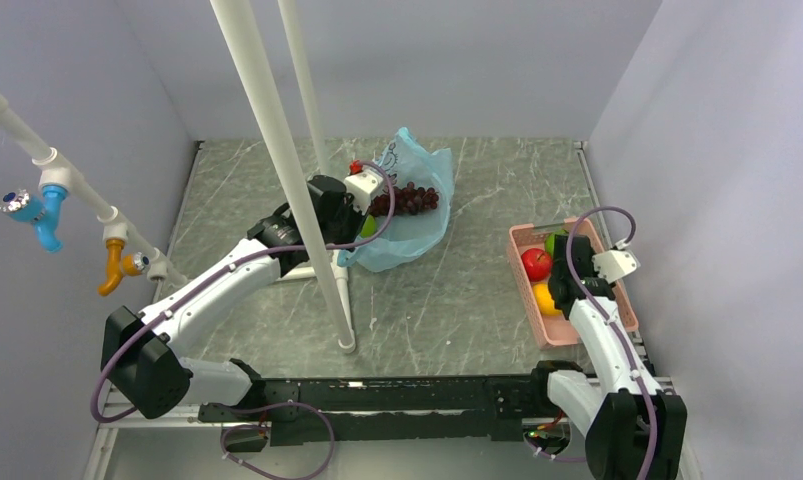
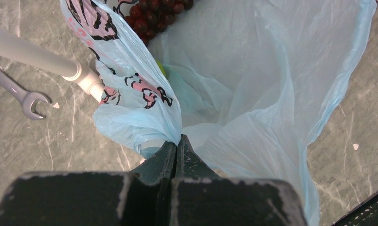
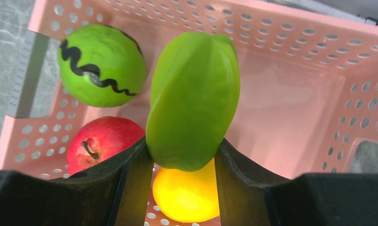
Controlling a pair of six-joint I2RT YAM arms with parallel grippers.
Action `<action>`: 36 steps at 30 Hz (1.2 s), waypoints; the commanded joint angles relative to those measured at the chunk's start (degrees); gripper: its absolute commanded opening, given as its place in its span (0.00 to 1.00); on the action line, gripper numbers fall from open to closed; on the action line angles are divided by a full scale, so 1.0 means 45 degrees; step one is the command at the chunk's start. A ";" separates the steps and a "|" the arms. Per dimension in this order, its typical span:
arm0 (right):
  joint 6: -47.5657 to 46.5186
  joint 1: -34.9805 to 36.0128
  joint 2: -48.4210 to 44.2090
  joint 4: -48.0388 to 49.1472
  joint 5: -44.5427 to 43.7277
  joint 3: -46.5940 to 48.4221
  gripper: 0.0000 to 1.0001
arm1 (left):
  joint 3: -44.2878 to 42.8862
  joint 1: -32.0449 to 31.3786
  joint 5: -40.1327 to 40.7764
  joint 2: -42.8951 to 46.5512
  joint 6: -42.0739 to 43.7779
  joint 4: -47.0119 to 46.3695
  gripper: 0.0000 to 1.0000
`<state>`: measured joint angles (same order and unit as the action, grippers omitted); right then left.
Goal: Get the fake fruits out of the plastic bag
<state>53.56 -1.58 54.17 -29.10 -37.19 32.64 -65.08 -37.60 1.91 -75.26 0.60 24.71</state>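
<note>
The light blue plastic bag point(image 1: 417, 225) lies open at the table's middle back, with the dark purple grape bunch point(image 1: 409, 198) and a green piece point(image 1: 369, 226) inside. My left gripper point(image 1: 360, 232) is shut on the bag's rim point(image 2: 178, 141). The left wrist view shows the grapes point(image 2: 154, 12) and a sliver of yellow-green fruit point(image 2: 161, 68). My right gripper point(image 3: 182, 160) is shut on a green ridged fruit point(image 3: 194, 99) and holds it over the pink tray point(image 3: 295, 94). In the tray lie a green ball with a black wavy line point(image 3: 101, 66), a red apple point(image 3: 102, 141) and a yellow fruit point(image 3: 189, 193).
Two white poles point(image 1: 287, 170) stand left of the bag, one foot point(image 2: 85, 77) touching it. A wrench point(image 2: 22, 94) lies on the table left of the bag. The pink tray point(image 1: 617, 300) sits at the right edge by the wall.
</note>
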 commanded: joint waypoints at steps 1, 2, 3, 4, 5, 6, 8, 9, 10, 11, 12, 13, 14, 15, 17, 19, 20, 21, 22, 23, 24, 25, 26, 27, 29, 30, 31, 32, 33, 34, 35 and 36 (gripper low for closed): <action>0.0174 -0.0379 -0.0033 0.0421 0.1072 -0.0329 0.21 | -0.0675 -0.0071 0.0083 0.0108 -0.0046 -0.0098 0.00; 0.0093 -0.0425 -0.0045 0.0567 0.1162 -0.0405 0.29 | -0.0699 -0.0072 0.0083 0.0086 -0.0047 -0.0075 0.00; 0.0029 -0.0443 -0.0036 0.0647 0.1231 -0.0439 0.36 | -0.0705 -0.0068 0.0083 0.0085 -0.0052 -0.0080 0.00; -0.0018 -0.0463 -0.0023 0.0681 0.1274 -0.0418 0.41 | -0.0686 -0.0069 0.0090 0.0085 -0.0040 -0.0086 0.00; -0.0119 -0.0467 -0.0024 0.0739 0.1377 -0.0379 0.47 | -0.0659 -0.0079 0.0101 0.0085 -0.0044 -0.0098 0.00; -0.0210 -0.0473 -0.0041 0.0795 0.1483 -0.0350 0.52 | -0.0656 -0.0066 0.0119 0.0085 -0.0037 -0.0117 0.00; -0.0452 -0.0479 -0.0125 0.0976 0.1756 -0.0345 0.62 | -0.0665 -0.0099 0.0122 0.0068 -0.0048 -0.0109 0.00; -0.0515 -0.0469 -0.0166 0.1025 0.1904 -0.0338 0.65 | -0.0656 -0.0098 0.0107 0.0068 -0.0047 -0.0111 0.00; -0.0596 -0.0468 -0.0208 0.1095 0.2040 -0.0345 0.70 | -0.0685 -0.0100 0.0103 0.0061 -0.0037 -0.0094 0.00; -0.0653 -0.0468 -0.0257 0.1159 0.2137 -0.0350 0.75 | -0.0676 -0.0095 0.0112 0.0065 -0.0051 -0.0087 0.00; -0.0684 -0.0483 -0.0302 0.1143 0.2157 -0.0336 0.79 | -0.0672 -0.0095 0.0130 0.0065 -0.0050 -0.0084 0.00; -0.0741 -0.0477 -0.0359 0.1136 0.2152 -0.0318 0.82 | -0.0677 -0.0092 0.0150 0.0065 -0.0038 -0.0096 0.00; -0.0834 -0.0469 -0.0425 0.1147 0.2151 -0.0264 0.83 | -0.0673 -0.0085 0.0160 0.0082 -0.0051 -0.0092 0.00; -0.0939 -0.0459 -0.0491 0.1066 0.2127 -0.0204 0.83 | -0.0660 -0.0108 0.0161 0.0084 -0.0038 -0.0104 0.00; -0.1470 -0.0440 -0.0789 0.1018 0.2290 0.0067 0.83 | -0.0661 -0.0119 0.0140 0.0104 -0.0044 -0.0101 0.00; -0.2226 -0.0254 -0.1339 0.1358 0.2915 0.0239 0.83 | -0.0664 -0.0110 0.0123 0.0104 -0.0036 -0.0113 0.00; -0.2629 -0.0102 -0.1677 0.1664 0.3309 0.0250 0.84 | -0.0661 -0.0109 0.0122 0.0090 -0.0046 -0.0126 0.00; -0.3077 0.0029 -0.2173 0.2080 0.4000 0.0244 0.84 | -0.0671 -0.0119 0.0102 0.0085 -0.0044 -0.0111 0.00; -0.3573 0.0192 -0.2521 0.2625 0.5273 0.0187 0.84 | -0.0682 -0.0115 0.0102 0.0068 -0.0052 -0.0102 0.00; -0.4006 0.0264 -0.2797 0.3150 0.5964 0.0129 0.84 | -0.0668 -0.0117 0.0102 0.0066 -0.0048 -0.0118 0.00; -0.4331 0.0575 -0.2997 0.3814 0.7580 -0.0008 0.84 | -0.0662 -0.0124 0.0117 0.0048 -0.0040 -0.0129 0.00; -0.4557 0.0881 -0.3064 0.4558 0.8757 -0.0108 0.84 | -0.0661 -0.0138 0.0121 0.0036 -0.0046 -0.0123 0.00; -0.4651 0.1202 -0.2989 0.5186 0.9693 -0.0150 0.85 | -0.0658 -0.0137 0.0136 0.0018 -0.0052 -0.0123 0.00; -0.4697 0.1716 -0.2811 0.5692 1.0318 -0.0057 0.85 | -0.0673 -0.0129 0.0141 0.0001 -0.0048 -0.0108 0.00; -0.5012 0.3212 -0.2129 0.6203 1.0589 0.0407 0.87 | -0.0658 -0.0134 0.0141 -0.0046 -0.0044 -0.0112 0.00; -0.5245 0.4108 -0.1732 0.6266 1.0410 0.0752 0.88 | -0.0656 -0.0141 0.0136 -0.0088 -0.0042 -0.0112 0.00; -0.5487 0.4906 -0.1255 0.6296 1.0300 0.1108 0.89 | -0.0665 -0.0152 0.0133 -0.0105 -0.0046 -0.0102 0.00; -0.5729 0.5685 -0.0805 0.6270 1.0128 0.1511 0.91 | -0.0676 -0.0158 0.0140 -0.0125 -0.0049 -0.0098 0.00; -0.5872 0.6356 -0.0329 0.6302 0.9901 0.1866 0.92 | -0.0692 -0.0171 0.0151 -0.0144 -0.0045 -0.0078 0.00; -0.6000 0.6942 0.0077 0.6398 0.9765 0.2145 0.92 | -0.0711 -0.0187 0.0174 -0.0144 -0.0052 -0.0071 0.00; -0.6199 0.7494 0.0443 0.6715 0.9658 0.2405 0.92 | -0.0701 -0.0187 0.0197 -0.0151 -0.0053 -0.0062 0.00; -0.6380 0.7969 0.0786 0.6964 0.9481 0.2637 0.92 | -0.0683 -0.0204 0.0231 -0.0135 -0.0055 -0.0061 0.00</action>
<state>30.13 27.20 53.56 -4.99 4.86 38.85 -65.91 -38.04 1.98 -75.79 0.60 24.82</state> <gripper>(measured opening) 0.917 0.012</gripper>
